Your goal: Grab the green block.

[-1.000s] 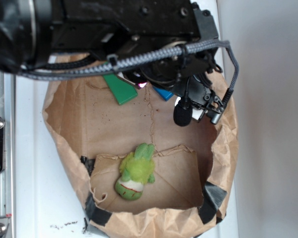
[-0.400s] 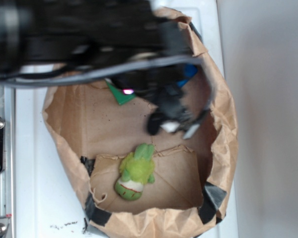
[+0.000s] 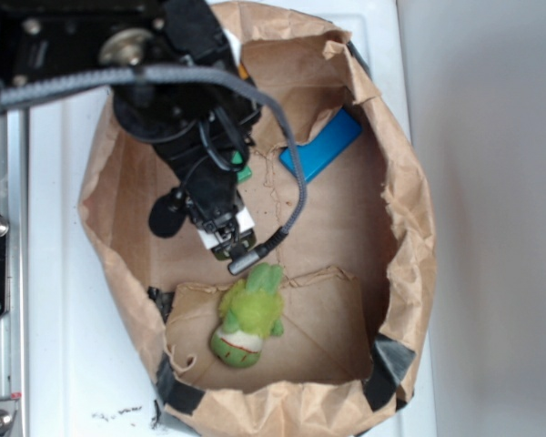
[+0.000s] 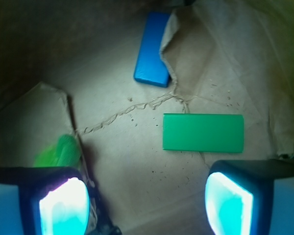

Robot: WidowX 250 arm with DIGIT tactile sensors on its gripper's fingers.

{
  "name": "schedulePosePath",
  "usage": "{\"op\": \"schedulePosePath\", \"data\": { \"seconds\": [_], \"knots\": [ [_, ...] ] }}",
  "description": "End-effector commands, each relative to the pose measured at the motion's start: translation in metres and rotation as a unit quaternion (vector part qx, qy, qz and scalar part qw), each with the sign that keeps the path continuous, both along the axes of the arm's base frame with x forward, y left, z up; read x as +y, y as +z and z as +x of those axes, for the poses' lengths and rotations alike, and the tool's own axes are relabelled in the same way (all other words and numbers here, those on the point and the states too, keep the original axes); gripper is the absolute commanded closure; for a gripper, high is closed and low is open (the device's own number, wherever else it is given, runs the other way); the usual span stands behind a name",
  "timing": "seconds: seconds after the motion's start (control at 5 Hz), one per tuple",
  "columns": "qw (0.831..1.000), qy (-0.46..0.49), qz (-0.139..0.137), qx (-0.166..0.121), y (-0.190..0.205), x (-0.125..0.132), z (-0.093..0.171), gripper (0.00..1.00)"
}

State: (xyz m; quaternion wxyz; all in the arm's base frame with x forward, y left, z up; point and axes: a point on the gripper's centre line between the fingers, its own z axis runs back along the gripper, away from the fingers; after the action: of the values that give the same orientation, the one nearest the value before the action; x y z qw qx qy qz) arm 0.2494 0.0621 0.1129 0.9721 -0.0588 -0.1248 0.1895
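Flat, smooth green block lying on brown paper.
Your gripper, fingers spread and empty, has swung left over it.

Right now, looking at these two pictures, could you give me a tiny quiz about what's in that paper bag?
1. True or false: the gripper is closed on the green block.
2. Which thing is partly tucked under a paper flap? A) green block B) blue block C) plush toy
3. Fill in: in the wrist view, the green block lies nearer the ____ finger.

Key:
1. False; the fingers are apart and the block lies flat on the paper bag, untouched.
2. B
3. right
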Motion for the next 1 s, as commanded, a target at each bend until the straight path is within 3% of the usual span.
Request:
{"op": "schedulePosePath", "data": {
  "seconds": [0.0, 0.2, 0.4, 0.8],
  "knots": [
    [1.000, -0.010, 0.016, -0.020, 0.016, 0.017, 0.007, 0.00],
    [1.000, -0.010, 0.016, -0.020, 0.016, 0.017, 0.007, 0.00],
    [0.990, -0.134, 0.035, -0.040, 0.012, 0.021, 0.013, 0.00],
    [0.950, -0.305, 0.065, -0.019, -0.001, 0.030, 0.030, 0.00]
  ]
}}
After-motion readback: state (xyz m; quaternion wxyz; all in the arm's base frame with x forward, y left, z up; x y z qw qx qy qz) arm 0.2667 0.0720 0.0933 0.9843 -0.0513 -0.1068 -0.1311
